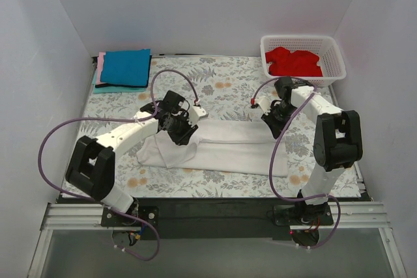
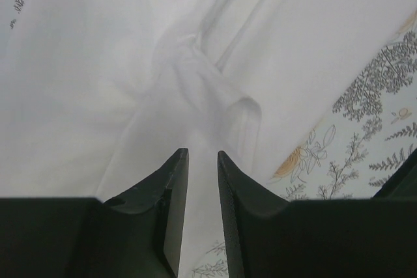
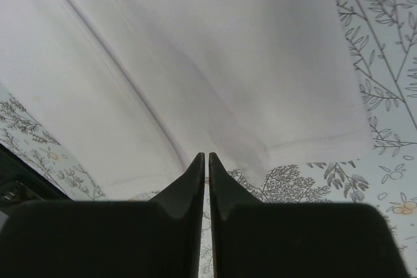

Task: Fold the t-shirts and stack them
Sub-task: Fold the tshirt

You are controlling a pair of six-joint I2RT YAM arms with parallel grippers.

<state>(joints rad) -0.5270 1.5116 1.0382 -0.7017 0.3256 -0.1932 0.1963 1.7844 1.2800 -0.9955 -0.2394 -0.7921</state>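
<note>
A white t-shirt lies folded in a long band across the middle of the floral table cloth. My left gripper is over its left part. In the left wrist view the gripper is part open above a raised ridge of the white cloth. My right gripper is at the shirt's back right edge. In the right wrist view the gripper is shut on the edge of the white cloth, with creases running to its tips. A folded blue t-shirt lies on a pink one at the back left. A red t-shirt lies in the basket.
The white lattice basket stands at the back right corner. The floral table cloth covers the table. White walls close in the left, back and right sides. The arms' purple cables loop over the near part of the table.
</note>
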